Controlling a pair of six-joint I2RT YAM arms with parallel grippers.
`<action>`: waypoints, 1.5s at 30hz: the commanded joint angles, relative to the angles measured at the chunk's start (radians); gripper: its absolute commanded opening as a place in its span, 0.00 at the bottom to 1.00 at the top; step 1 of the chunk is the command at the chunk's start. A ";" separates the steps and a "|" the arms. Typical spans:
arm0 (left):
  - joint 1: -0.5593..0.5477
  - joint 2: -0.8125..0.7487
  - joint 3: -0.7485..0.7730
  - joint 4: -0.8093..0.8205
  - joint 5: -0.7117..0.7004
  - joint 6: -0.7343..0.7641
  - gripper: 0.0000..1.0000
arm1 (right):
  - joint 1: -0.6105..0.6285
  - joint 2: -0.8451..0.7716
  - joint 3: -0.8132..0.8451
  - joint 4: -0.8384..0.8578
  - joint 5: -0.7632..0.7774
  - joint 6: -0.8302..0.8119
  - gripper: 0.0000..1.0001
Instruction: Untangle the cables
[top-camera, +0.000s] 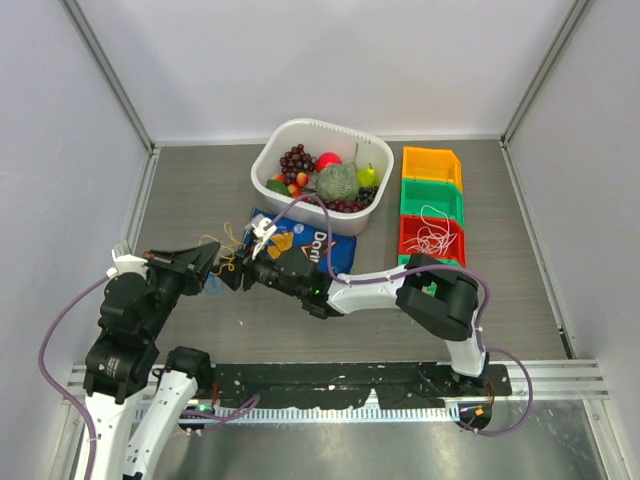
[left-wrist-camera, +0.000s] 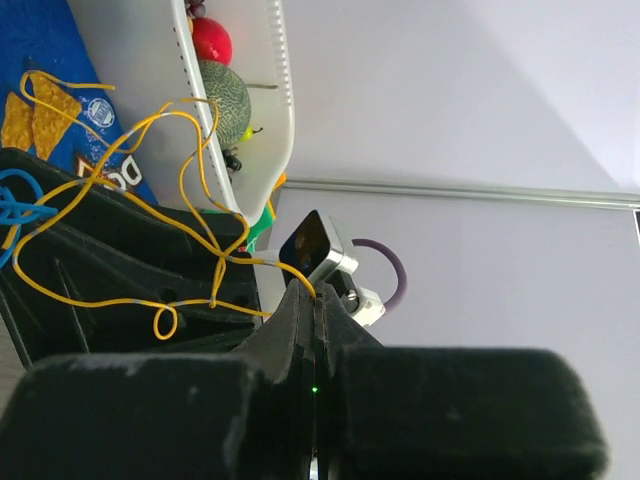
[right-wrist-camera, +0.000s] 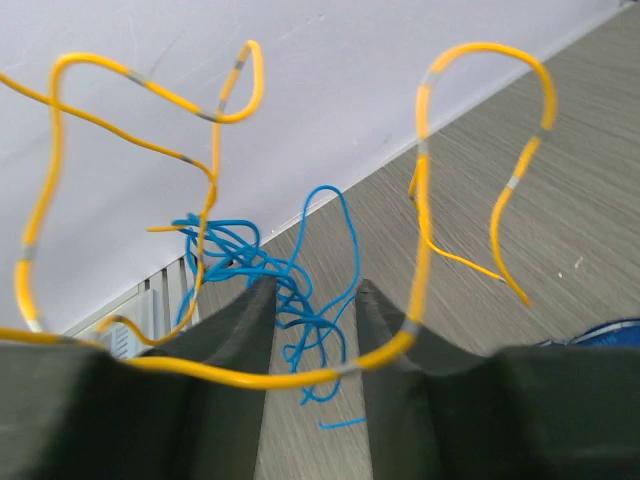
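Note:
My left gripper (left-wrist-camera: 316, 292) is shut on a strand of the yellow cable (left-wrist-camera: 150, 200), pinched at the fingertips. The cable loops away over the black body of my right gripper (top-camera: 230, 272). In the right wrist view the yellow cable (right-wrist-camera: 270, 378) also drapes across both fingers of my right gripper (right-wrist-camera: 312, 295). Its jaws stand apart, with the tangled blue cable (right-wrist-camera: 300, 290) hanging in the gap above the table. From above, both grippers meet tip to tip left of centre, my left gripper (top-camera: 213, 262) pointing right. A white cable (top-camera: 436, 238) bunch lies in the red bin (top-camera: 410, 228).
A white basket (top-camera: 300, 135) of fruit stands at the back centre. A blue chips bag (top-camera: 305, 242) lies in front of it, under my right arm. Orange (top-camera: 432, 165) and green (top-camera: 432, 198) bins sit behind the red one on the right. Grey walls enclose the table.

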 joint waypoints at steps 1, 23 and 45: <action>0.003 0.010 0.022 0.045 0.031 -0.002 0.00 | 0.006 0.031 0.066 0.102 -0.054 0.013 0.36; 0.003 0.131 0.244 0.063 -0.119 0.389 0.00 | 0.005 -0.038 -0.211 -0.190 0.037 0.084 0.31; 0.003 0.237 0.055 0.198 0.293 0.596 0.00 | -0.011 -0.676 -0.416 -0.449 0.031 0.000 0.60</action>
